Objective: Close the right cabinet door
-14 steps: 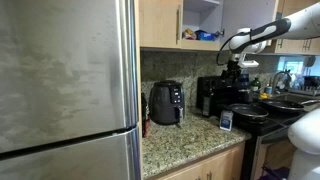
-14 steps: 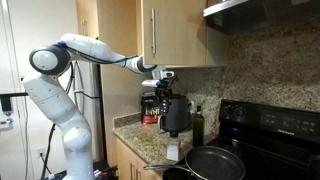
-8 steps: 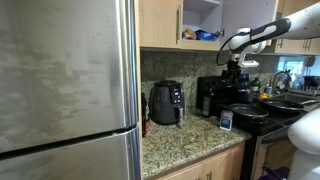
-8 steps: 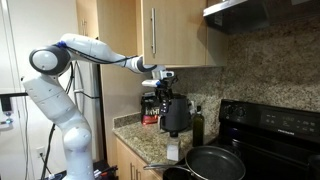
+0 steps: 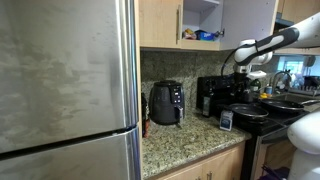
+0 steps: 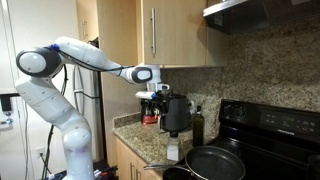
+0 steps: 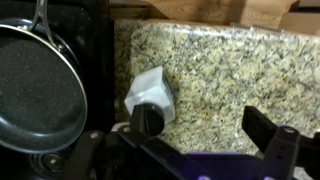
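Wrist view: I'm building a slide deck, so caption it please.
Open gripper looks down on granite countertop, small white container and black frying pan.

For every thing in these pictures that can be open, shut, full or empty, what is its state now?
Right cabinet door: open, greyish inner face showing.
Left cabinet door: shut.
Fridge door: shut.
Gripper: open, empty, lower than the cabinet doors, touching neither.
Frying pan: empty, on the black stove.
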Available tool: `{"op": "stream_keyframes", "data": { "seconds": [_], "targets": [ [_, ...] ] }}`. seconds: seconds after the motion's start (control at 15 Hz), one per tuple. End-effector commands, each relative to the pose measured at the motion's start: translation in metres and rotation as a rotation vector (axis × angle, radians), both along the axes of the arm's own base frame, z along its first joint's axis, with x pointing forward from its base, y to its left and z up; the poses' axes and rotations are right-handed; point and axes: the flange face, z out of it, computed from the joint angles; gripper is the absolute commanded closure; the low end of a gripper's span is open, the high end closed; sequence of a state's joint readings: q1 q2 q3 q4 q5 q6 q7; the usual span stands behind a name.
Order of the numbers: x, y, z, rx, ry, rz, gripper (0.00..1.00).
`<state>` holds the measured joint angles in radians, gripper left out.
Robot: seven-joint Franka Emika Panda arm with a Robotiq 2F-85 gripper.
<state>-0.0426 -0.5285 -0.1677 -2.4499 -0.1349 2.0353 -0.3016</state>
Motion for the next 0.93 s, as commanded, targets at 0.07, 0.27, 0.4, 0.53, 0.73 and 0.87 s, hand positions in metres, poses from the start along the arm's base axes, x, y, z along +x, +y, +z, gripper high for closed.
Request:
{"op": "stream_keyframes", "data": {
  "seconds": [0.07, 0.27, 0.4, 0.53, 0.73, 0.87],
  "targets": [
    [-0.087, -0.016, -0.054, -0.006, 0.024, 0.141, 0.00],
    [-0.136, -0.032, -0.079, -0.080, -0.030, 0.139, 0.00],
    [-0.135, -0.066, -0.039, -0.106, -0.104, 0.040, 0.00],
    [-0.149, -0.083, -0.019, -0.090, -0.184, -0.057, 0.00],
    [-0.164, -0.105, 0.007, -0.077, -0.301, -0.192, 0.00],
    [-0.171, -0.116, 0.016, -0.064, -0.379, -0.278, 0.00]
  ]
}}
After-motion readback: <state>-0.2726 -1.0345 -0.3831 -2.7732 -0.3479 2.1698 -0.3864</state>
